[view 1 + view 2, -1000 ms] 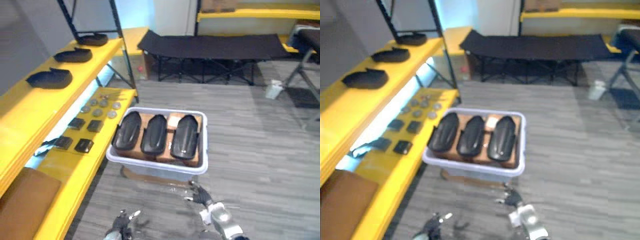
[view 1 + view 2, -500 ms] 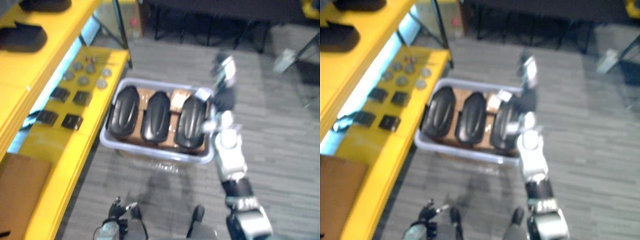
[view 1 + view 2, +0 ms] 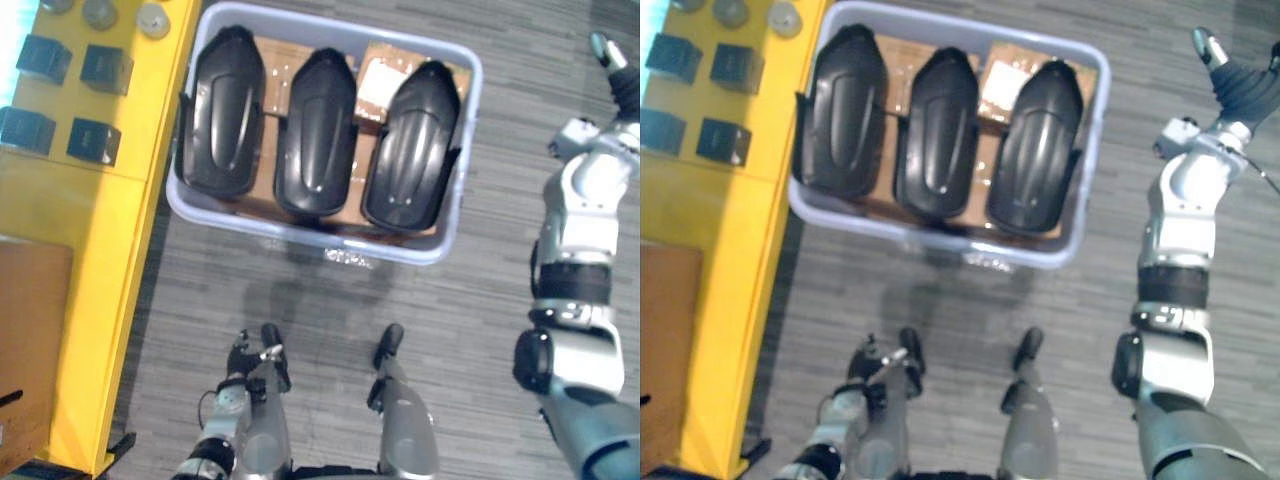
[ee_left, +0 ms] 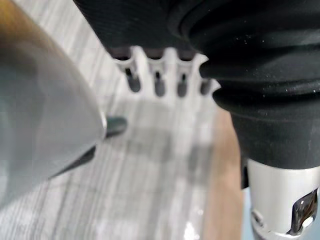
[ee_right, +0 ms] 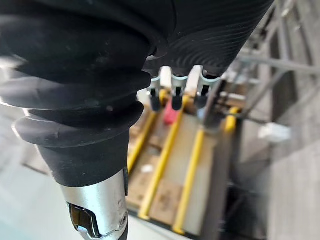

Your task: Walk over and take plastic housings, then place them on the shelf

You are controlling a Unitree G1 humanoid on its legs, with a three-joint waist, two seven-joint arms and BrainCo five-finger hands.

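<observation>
Three black plastic housings [image 3: 316,120] lie side by side in a pale bin [image 3: 310,232] on the floor. Their long axes run from the bin's near rim to its far rim. The bin stands just beside the yellow shelf [image 3: 85,230]. The right hand [image 3: 1237,88] is outside the bin's far right corner, fingers relaxed and empty, and I judge it nearest the rightmost housing. The left hand [image 3: 245,362] hangs short of the near rim, loose-fingered and empty.

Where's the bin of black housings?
In the left eye view, the bin sits on the floor ahead, its left side beside the yellow shelf.
</observation>
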